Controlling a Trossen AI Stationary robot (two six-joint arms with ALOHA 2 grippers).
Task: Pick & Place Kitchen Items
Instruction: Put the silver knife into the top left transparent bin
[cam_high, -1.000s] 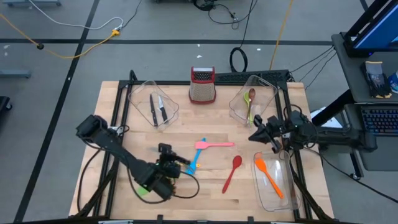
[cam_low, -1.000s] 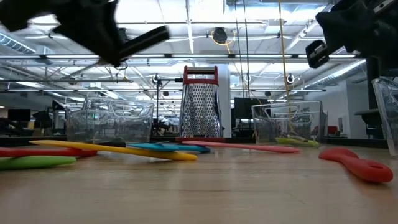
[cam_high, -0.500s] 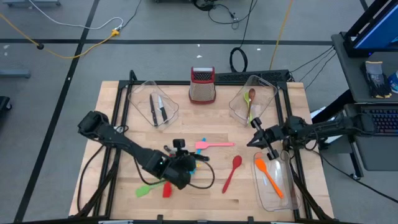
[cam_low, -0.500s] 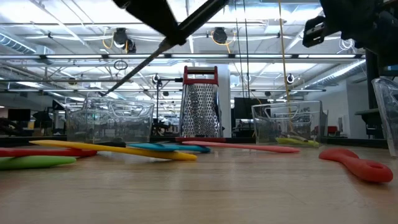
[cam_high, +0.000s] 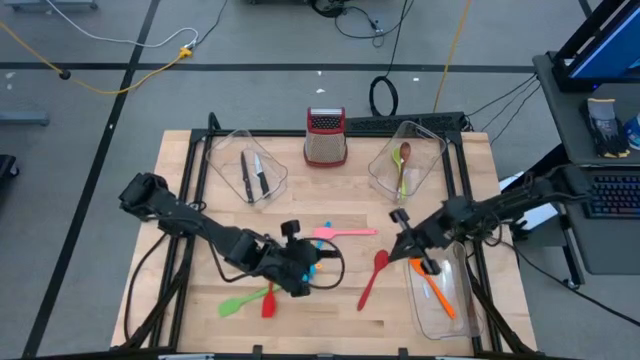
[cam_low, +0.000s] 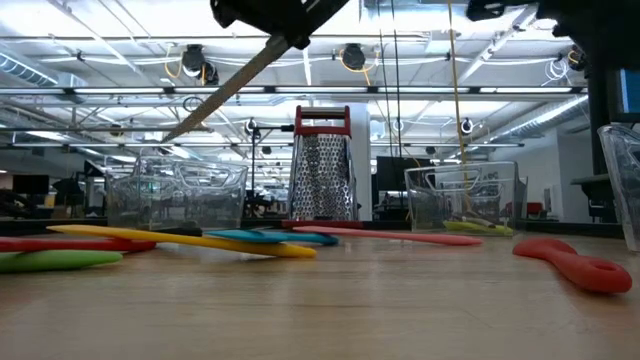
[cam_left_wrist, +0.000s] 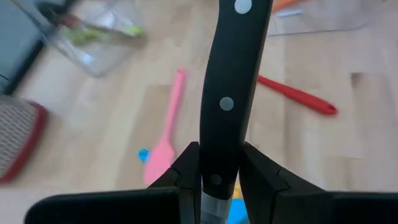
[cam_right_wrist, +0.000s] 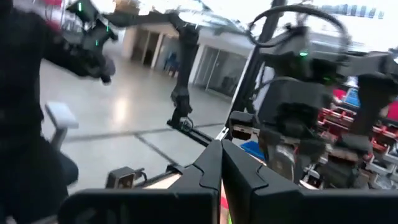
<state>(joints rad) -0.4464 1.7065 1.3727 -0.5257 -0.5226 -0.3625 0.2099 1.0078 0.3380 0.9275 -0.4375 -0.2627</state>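
Knife (cam_left_wrist: 233, 93): clamped by its black handle in the left gripper (cam_left_wrist: 219, 177), lifted clear of the table (cam_high: 200, 290), blade slanting down in the low view.
Change: left arm has swung from the table's front-left toward the middle, so the knife is picked and in transit.
Right gripper (cam_right_wrist: 219, 163): fingers pressed together, empty, now nearer the red spoon (cam_high: 372, 276).
Knife bin (cam_high: 232, 150): back-left, two knives inside.

Tally, all views
Knives (cam_high: 246, 176) 3; spatulas (cam_high: 341, 232) 5; spoons (cam_high: 375, 274) 3, maybe 4; bins (cam_high: 225, 150) 3; grater (cam_high: 325, 138) 1.
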